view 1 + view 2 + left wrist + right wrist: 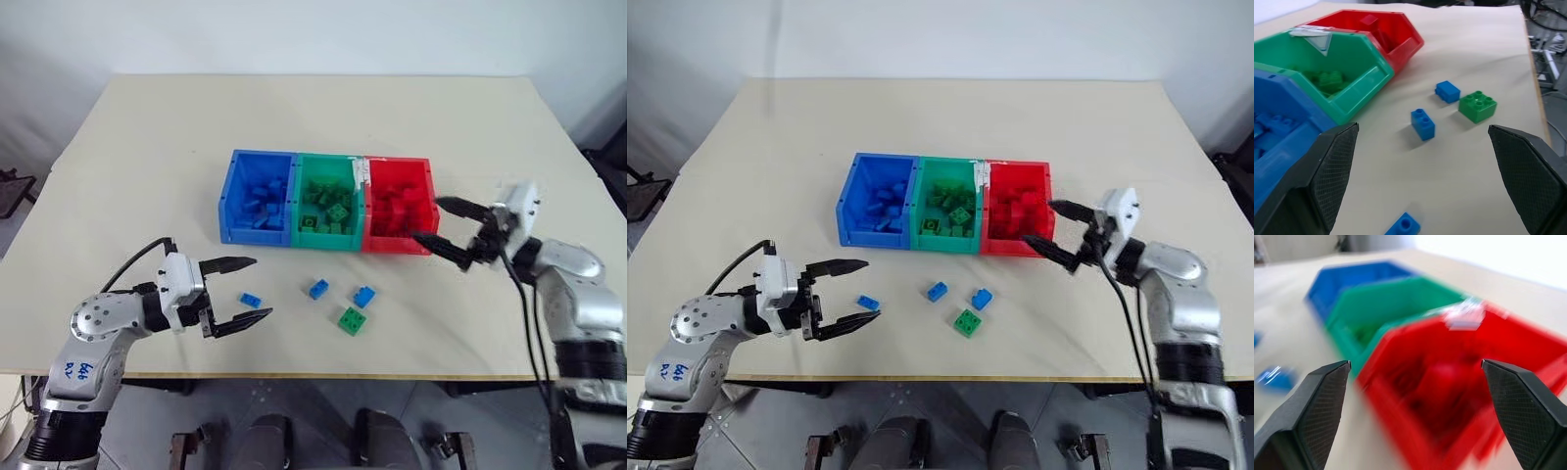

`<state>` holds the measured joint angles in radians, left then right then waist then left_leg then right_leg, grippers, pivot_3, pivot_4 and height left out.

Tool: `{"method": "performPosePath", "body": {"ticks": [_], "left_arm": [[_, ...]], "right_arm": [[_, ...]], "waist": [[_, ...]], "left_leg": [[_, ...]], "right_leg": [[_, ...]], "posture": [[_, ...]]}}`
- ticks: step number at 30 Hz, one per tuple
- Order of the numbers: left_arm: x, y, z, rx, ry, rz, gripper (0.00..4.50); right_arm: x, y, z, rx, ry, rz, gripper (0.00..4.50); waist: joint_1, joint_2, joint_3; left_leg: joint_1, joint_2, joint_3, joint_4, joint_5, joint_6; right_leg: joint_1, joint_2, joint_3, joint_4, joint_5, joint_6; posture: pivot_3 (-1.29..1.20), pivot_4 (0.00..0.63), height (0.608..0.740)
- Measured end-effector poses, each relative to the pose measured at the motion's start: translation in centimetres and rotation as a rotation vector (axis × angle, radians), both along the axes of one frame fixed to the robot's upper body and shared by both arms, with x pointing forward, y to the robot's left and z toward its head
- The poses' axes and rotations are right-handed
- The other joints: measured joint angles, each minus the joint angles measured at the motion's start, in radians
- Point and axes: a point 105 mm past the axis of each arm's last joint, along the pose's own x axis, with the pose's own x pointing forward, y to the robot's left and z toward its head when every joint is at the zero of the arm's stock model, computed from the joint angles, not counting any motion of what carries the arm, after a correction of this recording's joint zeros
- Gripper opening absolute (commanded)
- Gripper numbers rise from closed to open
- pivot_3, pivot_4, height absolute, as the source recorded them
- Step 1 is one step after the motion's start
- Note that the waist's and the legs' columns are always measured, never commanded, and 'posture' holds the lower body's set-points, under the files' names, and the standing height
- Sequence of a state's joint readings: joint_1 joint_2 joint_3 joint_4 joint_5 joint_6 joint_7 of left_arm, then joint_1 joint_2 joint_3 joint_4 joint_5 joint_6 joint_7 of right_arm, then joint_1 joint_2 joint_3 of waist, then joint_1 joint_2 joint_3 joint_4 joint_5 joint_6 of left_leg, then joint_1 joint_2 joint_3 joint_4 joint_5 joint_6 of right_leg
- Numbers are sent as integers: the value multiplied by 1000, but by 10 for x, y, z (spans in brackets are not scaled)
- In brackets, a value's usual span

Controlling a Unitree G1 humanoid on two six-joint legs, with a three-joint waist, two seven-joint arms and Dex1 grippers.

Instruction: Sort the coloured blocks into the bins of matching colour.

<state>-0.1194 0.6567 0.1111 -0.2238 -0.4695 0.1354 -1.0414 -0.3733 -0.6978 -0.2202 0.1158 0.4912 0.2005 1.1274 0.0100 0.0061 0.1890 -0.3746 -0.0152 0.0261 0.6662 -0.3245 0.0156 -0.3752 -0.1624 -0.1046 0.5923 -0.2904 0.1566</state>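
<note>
Three joined bins stand mid-table: blue (pixel 231 186), green (pixel 299 201) and red (pixel 429 201), each holding bricks of its own colour, with white tape (pixel 359 174) on the green-red rim. Loose on the table in front lie three blue blocks (pixel 250 301) (pixel 318 289) (pixel 364 296) and a green block (pixel 353 320). My left gripper (pixel 238 291) is open and empty, just left of the nearest blue block. My right gripper (pixel 443 224) is open and empty beside the red bin's right wall, pointing at it.
The tan table's front edge (pixel 313 374) runs close below the loose blocks. Bare tabletop stretches behind the bins and to both sides. Dark equipment (pixel 12 188) stands off the table's left edge.
</note>
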Motion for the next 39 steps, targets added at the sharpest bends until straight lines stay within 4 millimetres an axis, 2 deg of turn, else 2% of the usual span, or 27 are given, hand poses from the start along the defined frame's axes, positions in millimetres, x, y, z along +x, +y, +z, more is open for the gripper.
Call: {"method": "performPosePath", "body": {"ticks": [1,3,6,12,14,17,20,23,27,30,32,35,39], "left_arm": [[0,-2,-1,3,4,-11,4500],[-2,-9,-2,17,-2,-60,4500],[-4,-12,-9,41,4,-97,4500],[0,-15,-17,54,-3,-126,4500],[2,-13,-17,52,-1,-114,4500],[4,-4,-18,45,-4,-73,4500],[3,13,-22,43,3,2,4500],[-3,36,-34,60,52,89,4500],[-12,50,-40,61,73,154,4500],[-14,48,-32,61,36,161,4500],[-15,45,-28,59,14,162,4500],[-16,38,-23,50,-6,152,4500],[-16,35,-21,44,-12,151,4500]], "right_arm": [[-7,-4,-3,-20,3,0,4461],[-31,-19,-21,-130,42,12,4461],[-56,-37,-46,-225,122,13,4461],[-64,-45,-54,-291,105,7,4461],[-58,-36,-54,-299,92,38,4461],[-44,-8,-52,-300,68,131,4461],[-31,28,-54,-287,75,251,4461],[-21,56,-58,-297,97,334,4461],[-5,78,-68,-364,128,382,4461],[1,87,-80,-420,144,415,4461],[4,90,-80,-422,128,434,4461],[5,96,-82,-412,118,457,3871],[2,99,-83,-408,120,493,2533]], "waist": [[1,0,0],[8,0,0],[14,0,0],[7,0,0],[4,0,0],[-4,0,0],[-11,0,0],[-13,0,0],[-6,0,0],[0,0,0],[-5,0,0],[-13,0,0],[-15,0,0]], "left_leg": [[0,-1,1,0,0,0],[1,-1,1,-1,0,0],[2,-1,3,0,0,0],[5,1,7,0,0,0],[5,3,7,0,0,0],[5,7,7,0,0,0],[4,8,7,0,0,0],[4,8,6,0,0,0],[3,7,5,2,-1,0],[2,7,4,2,-1,0],[3,7,5,1,-1,-1],[3,8,5,1,-1,-1],[3,9,6,1,-2,-2]], "right_leg": [[0,0,0,0,0,0],[0,0,0,0,0,0],[1,0,1,-1,0,0],[1,0,2,0,1,0],[1,0,2,0,1,0],[0,1,2,0,1,-1],[0,2,1,0,1,-1],[0,2,1,-1,1,-1],[0,1,1,0,2,-1],[0,1,1,0,2,-1],[0,1,1,-1,2,-1],[0,2,1,0,2,-1],[-1,3,1,0,1,-2]], "posture": [[0,150,740],[0,150,740],[0,150,740],[0,150,740],[0,150,740],[0,150,740],[0,150,740],[0,150,740],[0,150,740],[0,150,740],[0,150,740],[0,150,740],[0,150,740]]}}
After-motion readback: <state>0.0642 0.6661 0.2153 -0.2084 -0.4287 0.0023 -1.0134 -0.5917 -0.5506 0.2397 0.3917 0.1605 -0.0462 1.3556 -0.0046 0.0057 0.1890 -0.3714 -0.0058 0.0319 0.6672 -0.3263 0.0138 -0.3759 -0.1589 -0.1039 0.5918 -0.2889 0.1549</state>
